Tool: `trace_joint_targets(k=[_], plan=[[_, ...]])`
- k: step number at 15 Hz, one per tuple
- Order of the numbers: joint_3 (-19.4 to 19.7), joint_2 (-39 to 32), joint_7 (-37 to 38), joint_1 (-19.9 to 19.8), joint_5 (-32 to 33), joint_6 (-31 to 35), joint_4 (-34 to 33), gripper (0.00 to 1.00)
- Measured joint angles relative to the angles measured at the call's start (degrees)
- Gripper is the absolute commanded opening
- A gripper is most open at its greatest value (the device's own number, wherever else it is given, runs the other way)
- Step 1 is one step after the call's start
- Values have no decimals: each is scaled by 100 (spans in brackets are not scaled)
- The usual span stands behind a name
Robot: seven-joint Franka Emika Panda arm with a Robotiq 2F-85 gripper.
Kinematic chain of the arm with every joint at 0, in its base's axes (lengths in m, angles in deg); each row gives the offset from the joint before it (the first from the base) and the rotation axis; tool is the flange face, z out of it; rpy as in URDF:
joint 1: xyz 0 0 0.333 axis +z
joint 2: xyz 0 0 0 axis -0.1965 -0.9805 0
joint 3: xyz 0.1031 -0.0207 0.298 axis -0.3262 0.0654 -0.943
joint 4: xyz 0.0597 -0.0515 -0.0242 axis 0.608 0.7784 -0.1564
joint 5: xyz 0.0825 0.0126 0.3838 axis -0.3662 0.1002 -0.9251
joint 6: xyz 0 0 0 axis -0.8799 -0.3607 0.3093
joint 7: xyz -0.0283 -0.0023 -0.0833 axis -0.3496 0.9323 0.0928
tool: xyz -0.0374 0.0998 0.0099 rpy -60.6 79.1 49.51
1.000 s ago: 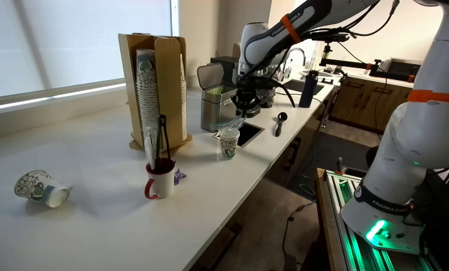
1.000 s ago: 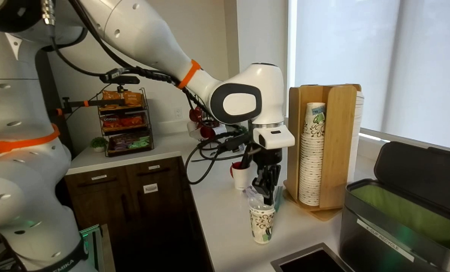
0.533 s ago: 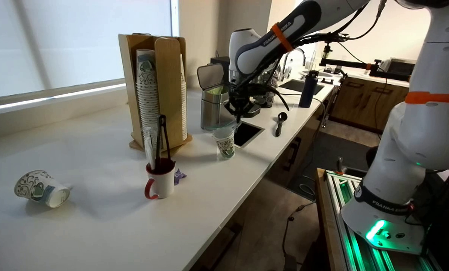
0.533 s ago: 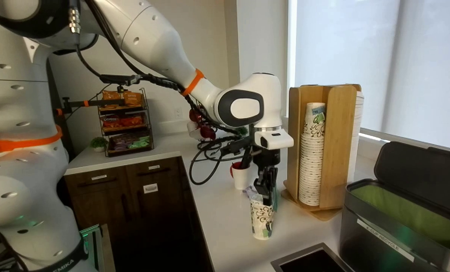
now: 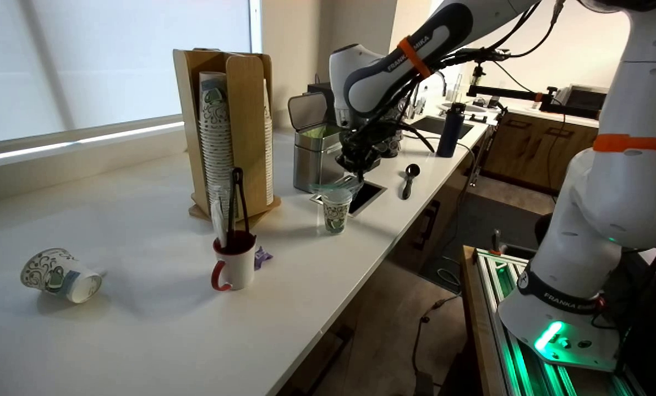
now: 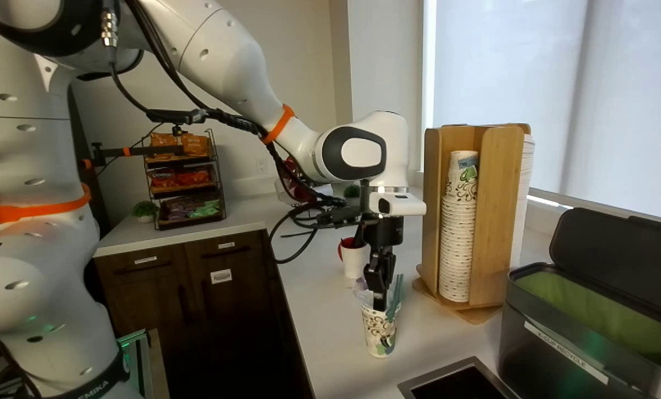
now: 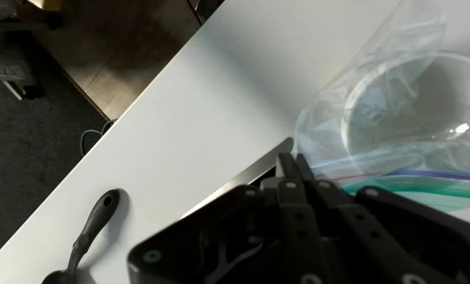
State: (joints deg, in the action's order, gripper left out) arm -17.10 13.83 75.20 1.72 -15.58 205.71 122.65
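The paper cup [image 6: 381, 333] stands on the counter [image 5: 284, 297] with a clear zip bag [image 7: 381, 157] lying in and over its mouth, and the gripper [image 7: 292, 158], its fingers pressed together with nothing seen between them, points down just beside the cup's rim, though whether it touches the bag I cannot tell. Higher than the cup, the arm [image 5: 441, 38] reads "FRANKA EMIKA", an orange band [image 5: 414, 56] crossing the words. In an exterior view, the metal bin [image 6: 530, 357] right of the cup bears a label [image 6: 565, 352], "K-CUP RECYCLE", and a red chip bag [image 6: 163, 180] well behind the cup says "Doritos".
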Motion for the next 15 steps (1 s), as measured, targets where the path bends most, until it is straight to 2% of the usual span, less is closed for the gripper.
trace_joint_targets(k=[3,6,9,12,15], plan=[[14,145,-15,0,425,424,111,0],[1,309,-360,0,529,1326,352,0],[-41,470,-1171,0,72,1908,680,0],[-103,661,-2246,2,-656,1992,977,0],[-110,893,-2953,-5,-945,1991,1252,0]])
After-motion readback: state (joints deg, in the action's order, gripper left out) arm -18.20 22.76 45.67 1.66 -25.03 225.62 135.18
